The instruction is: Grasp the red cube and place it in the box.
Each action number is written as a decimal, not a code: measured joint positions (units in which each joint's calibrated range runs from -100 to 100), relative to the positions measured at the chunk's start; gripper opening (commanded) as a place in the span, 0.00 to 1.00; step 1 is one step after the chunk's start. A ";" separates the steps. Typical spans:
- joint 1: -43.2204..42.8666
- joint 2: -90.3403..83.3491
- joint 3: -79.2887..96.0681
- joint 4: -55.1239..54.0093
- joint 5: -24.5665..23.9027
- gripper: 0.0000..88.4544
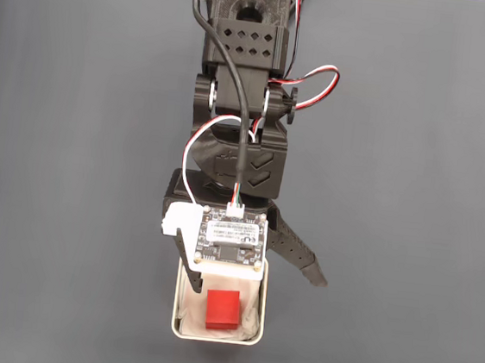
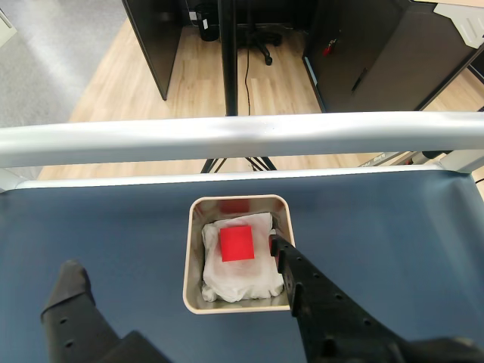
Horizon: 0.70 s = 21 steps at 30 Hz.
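Observation:
The red cube [image 1: 222, 309] [image 2: 236, 243] lies on the white papery lining inside the box [image 1: 258, 335] [image 2: 192, 261], with nothing touching it. My gripper [image 1: 253, 271] [image 2: 172, 255] is open and holds nothing. In the wrist view one black finger [image 2: 281, 253] hangs over the box's right rim, and the other finger [image 2: 69, 276] is spread far out to the left above the dark mat. In the fixed view the wrist camera board [image 1: 229, 239] covers the box's upper edge.
A dark blue-grey mat [image 1: 65, 215] [image 2: 393, 227] covers the table around the box. A silver rail [image 2: 242, 136] runs along the table's far edge in the wrist view, with a wooden floor and dark furniture beyond. The arm's black body [image 1: 244, 86] comes in from the top of the fixed view.

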 measured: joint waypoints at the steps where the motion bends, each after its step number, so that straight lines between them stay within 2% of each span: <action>1: 0.00 0.00 0.00 0.00 0.00 0.41; 5: 0.00 -0.69 0.00 0.00 0.00 0.05; 6: 0.00 -1.13 0.00 0.00 0.00 0.00; 12: -0.30 -9.03 0.72 0.40 0.00 0.00; 15: -1.41 -16.76 2.62 3.98 -0.29 0.00; 21: -3.49 -36.73 19.71 5.81 -0.34 0.00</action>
